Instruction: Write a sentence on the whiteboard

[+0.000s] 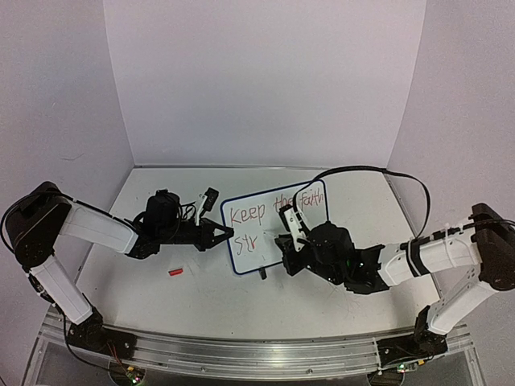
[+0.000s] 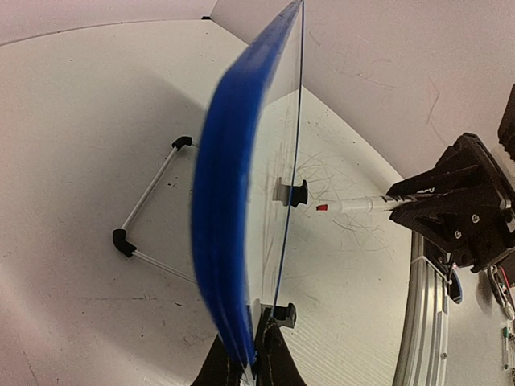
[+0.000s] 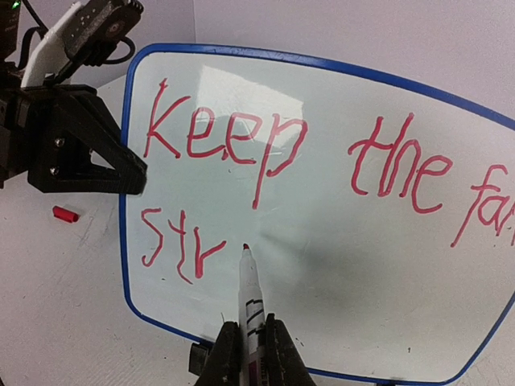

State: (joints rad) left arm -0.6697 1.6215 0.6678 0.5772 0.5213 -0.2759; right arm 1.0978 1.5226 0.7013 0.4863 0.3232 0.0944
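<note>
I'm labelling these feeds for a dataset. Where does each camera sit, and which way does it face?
Top: above and behind both arms, looking down at the table; left gripper and right gripper meet at the whiteboard.
Left wrist: faces the whiteboard's blue rim edge-on; own fingers at bottom.
Right wrist: faces the red writing; own fingers hold the marker.
Shared: both wrist views show the whiteboard and the other gripper.

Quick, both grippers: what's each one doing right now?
Left gripper: closed on the whiteboard edge.
Right gripper: closed on the marker.
</note>
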